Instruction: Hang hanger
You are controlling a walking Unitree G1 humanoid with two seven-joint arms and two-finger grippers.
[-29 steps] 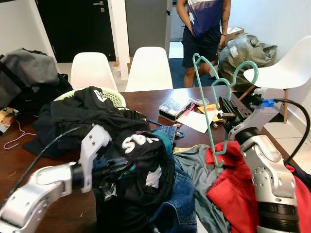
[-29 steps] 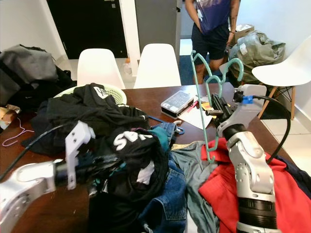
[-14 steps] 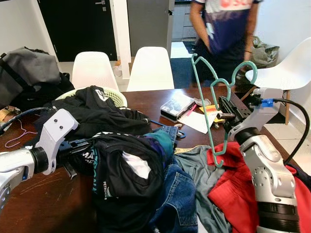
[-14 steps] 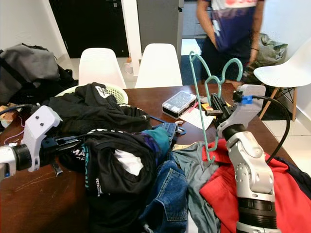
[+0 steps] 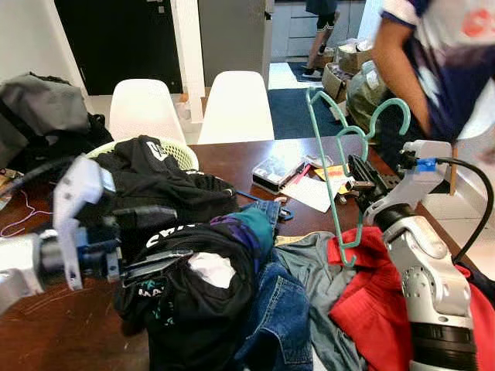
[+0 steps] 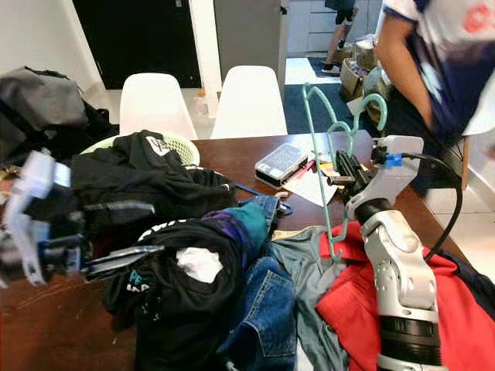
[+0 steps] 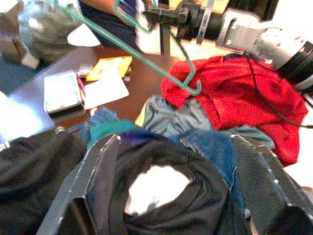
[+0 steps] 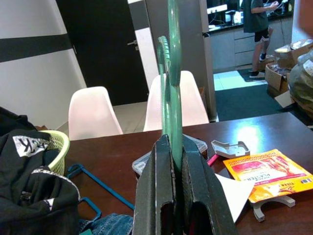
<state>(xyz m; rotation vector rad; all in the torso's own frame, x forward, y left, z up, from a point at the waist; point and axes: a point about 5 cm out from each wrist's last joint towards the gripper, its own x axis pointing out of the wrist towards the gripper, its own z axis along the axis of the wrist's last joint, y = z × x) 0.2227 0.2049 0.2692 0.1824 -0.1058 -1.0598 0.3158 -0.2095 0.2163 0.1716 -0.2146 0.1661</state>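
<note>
Hanger (image 5: 338,166), green, stands upright above the right side of the worktop (image 5: 232,158), clamped in the right claw (image 8: 171,161). The left claw (image 7: 171,196), fingers apart, hovers over the black shirt (image 5: 186,301), seemingly not gripping. No rail is visible; hanging remains undone.

heaped clothes (image 5: 232,301) on brown table (image 5: 232,158); white chairs (image 5: 236,108) — person (image 5: 441,62)

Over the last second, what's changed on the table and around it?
The left claw pulled back out of the black t-shirt toward the robot's left, and now hovers open around the bundle. The person walked up close beside the table's right end. The right claw held the green hanger upright over the red garment throughout.
</note>
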